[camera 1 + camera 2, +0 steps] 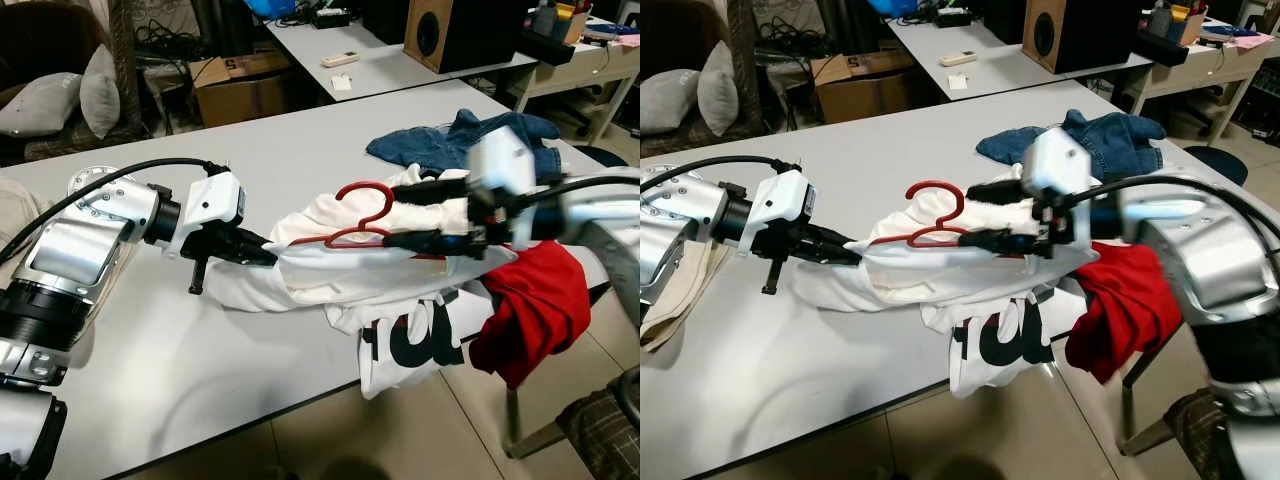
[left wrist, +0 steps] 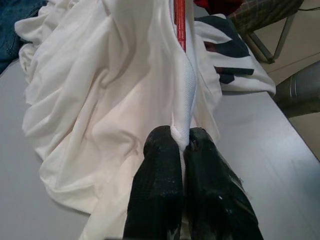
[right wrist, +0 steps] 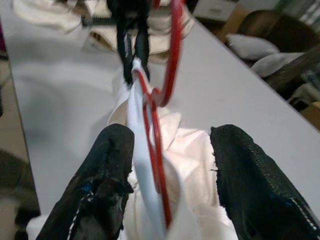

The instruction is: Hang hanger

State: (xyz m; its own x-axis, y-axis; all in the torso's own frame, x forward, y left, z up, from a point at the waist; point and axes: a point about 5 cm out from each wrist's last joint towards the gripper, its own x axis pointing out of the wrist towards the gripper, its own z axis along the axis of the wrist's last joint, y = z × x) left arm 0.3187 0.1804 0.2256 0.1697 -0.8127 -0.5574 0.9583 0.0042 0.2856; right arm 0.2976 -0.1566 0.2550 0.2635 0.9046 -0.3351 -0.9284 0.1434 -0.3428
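Fabric first: my left gripper [image 1: 262,256], over the middle of the desk [image 1: 180,340], is pinched tight on a fold of the white shirt [image 1: 310,275], right where the cloth runs over the end of the red hanger [image 1: 362,225]. The hanger sits half-dressed inside that shirt, its hook standing up above the collar, only the shirt's held edge raised between my two arms near the desk's right edge. My right gripper [image 3: 167,165] reaches in from that side with its fingers spread wide, the hanger's wire and a strip of cloth passing between them without being clamped. Past it lie a blue denim garment [image 1: 450,140] toward the far right corner and a red garment [image 1: 530,300] slumping over the edge. I judge the careful way is to keep my left pinch firm and the cloth taut, then take the wire cleanly before lifting.
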